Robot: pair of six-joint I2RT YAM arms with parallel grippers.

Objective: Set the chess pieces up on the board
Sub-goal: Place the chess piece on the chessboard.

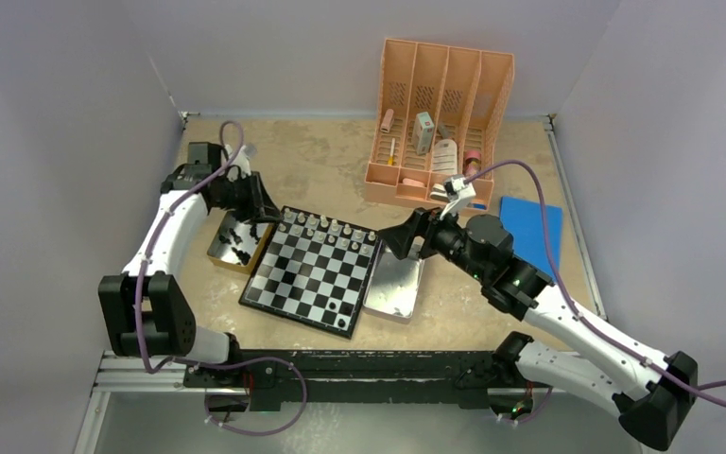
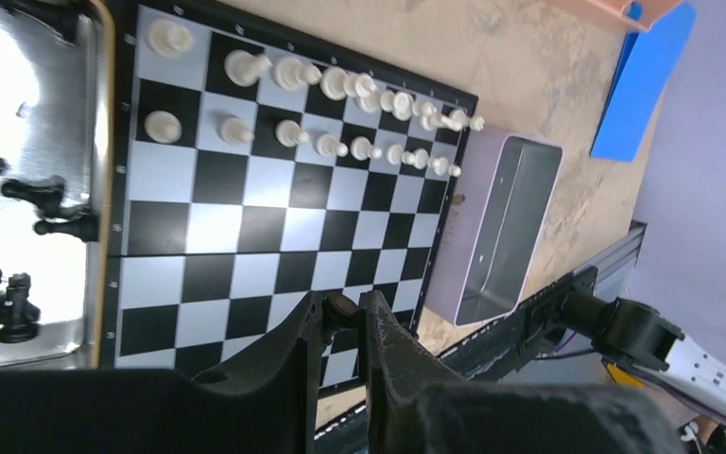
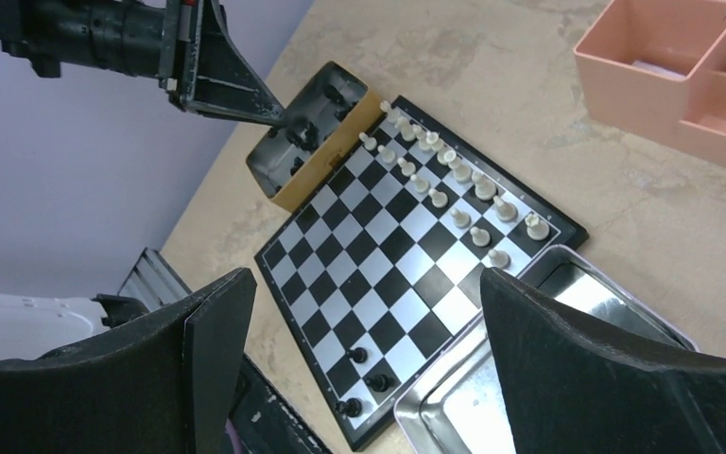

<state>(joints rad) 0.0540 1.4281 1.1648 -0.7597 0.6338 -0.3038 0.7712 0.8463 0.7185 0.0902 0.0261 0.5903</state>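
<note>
a black piece (image 2: 341,307), pinched in the left gripper (image 2: 343,317), is best lowered upright onto a near-edge square of the board (image 2: 255,232); the right gripper (image 3: 364,276) is spread open.

The board (image 1: 314,270) is gleaming with glossy checks; the metal tray (image 1: 395,284) at its three o'clock is shining mirror-smooth; the surface (image 1: 321,170) is looking matt and mottled.

Black piece (image 2: 341,308) mostly hidden inside left pincer (image 2: 342,303).
</note>
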